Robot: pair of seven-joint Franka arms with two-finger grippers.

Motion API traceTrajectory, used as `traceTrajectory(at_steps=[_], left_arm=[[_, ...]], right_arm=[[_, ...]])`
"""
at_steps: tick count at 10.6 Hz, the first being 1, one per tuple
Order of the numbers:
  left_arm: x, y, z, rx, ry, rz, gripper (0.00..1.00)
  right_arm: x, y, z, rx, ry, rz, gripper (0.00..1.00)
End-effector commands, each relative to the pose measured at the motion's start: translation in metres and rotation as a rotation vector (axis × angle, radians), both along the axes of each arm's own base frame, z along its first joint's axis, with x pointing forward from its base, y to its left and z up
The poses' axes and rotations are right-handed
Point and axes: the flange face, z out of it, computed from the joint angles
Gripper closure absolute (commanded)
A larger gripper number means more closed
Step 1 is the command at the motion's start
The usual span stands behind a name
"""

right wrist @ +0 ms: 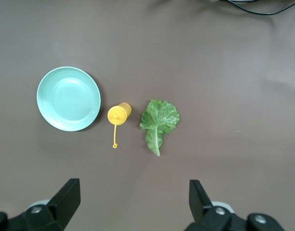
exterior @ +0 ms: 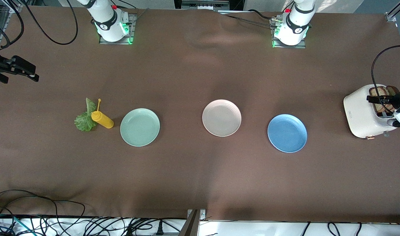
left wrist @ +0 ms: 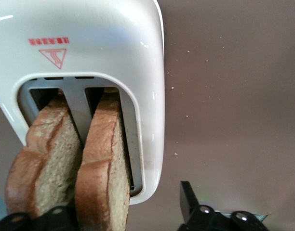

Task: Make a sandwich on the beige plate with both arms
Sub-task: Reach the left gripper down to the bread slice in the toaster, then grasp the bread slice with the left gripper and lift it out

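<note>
Blue plate (exterior: 287,133) and mint-green plate (exterior: 140,127) flank the bare beige plate (exterior: 221,117). Over the toaster (exterior: 362,113), the left gripper (left wrist: 123,211) straddles one bread slice (left wrist: 103,168), jaws not yet pinching. The right gripper (right wrist: 133,204) waits wide above the lettuce leaf (right wrist: 158,121).

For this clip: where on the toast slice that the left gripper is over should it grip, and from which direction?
Grip the top crust edge of the bread slice, coming down at a slant from the right side of the front view. It stands upright in the toaster slot, so only its top part sticks out, and its flat faces suit the fingers. The left gripper already straddles it, one finger outside the toaster wall, which could catch.
</note>
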Motion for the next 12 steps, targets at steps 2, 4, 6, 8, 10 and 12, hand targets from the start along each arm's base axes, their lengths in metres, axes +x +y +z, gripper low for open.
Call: traceTrajectory(at_steps=[2, 4, 6, 8, 10, 12], left_arm=[[0.002, 0.008, 0.005, -0.024, -0.003, -0.065, 1.00], [0.002, 0.016, 0.013, -0.044, -0.020, -0.098, 1.00], [0.004, 0.014, 0.027, -0.079, -0.027, -0.086, 1.00], [0.007, 0.004, 0.055, -0.137, -0.014, -0.051, 1.00], [0.008, -0.006, 0.077, -0.178, 0.004, -0.030, 1.00], [0.006, -0.018, 0.104, -0.233, 0.005, -0.017, 1.00]], right_arm=[[-0.003, 0.007, 0.006, 0.006, 0.001, 0.024, 0.00], [-0.003, 0.008, 0.007, 0.006, -0.002, 0.024, 0.00], [-0.002, 0.005, 0.006, 0.004, -0.002, 0.020, 0.00], [-0.003, 0.005, 0.007, 0.004, -0.002, 0.020, 0.00], [-0.003, 0.005, 0.007, 0.005, 0.000, 0.020, 0.00], [-0.003, 0.007, 0.007, 0.006, 0.000, 0.023, 0.00]])
